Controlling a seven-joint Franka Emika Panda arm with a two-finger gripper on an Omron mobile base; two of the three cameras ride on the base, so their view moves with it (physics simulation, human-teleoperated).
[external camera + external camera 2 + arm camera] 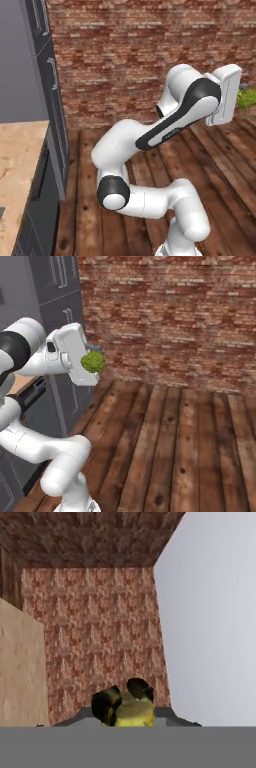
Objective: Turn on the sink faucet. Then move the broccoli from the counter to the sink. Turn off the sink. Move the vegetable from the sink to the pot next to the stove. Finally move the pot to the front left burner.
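Observation:
My gripper (92, 362) is raised at about shoulder height, away from the counter, and is shut on the broccoli (93, 362), a small green floret that sticks out of the white hand. From the left base view the broccoli (246, 98) peeks out at the right edge, beyond the hand. In the hand view the grey fingers at the bottom edge hold the pale yellow-green broccoli (131, 713). The tan wood-grain counter (20, 160) lies to the far left, well apart from the gripper.
Tall dark grey cabinets (47, 75) stand beside the counter's end. A red brick wall (170, 321) closes the back. Open wooden plank floor (170, 446) stretches ahead and to the right of the arm.

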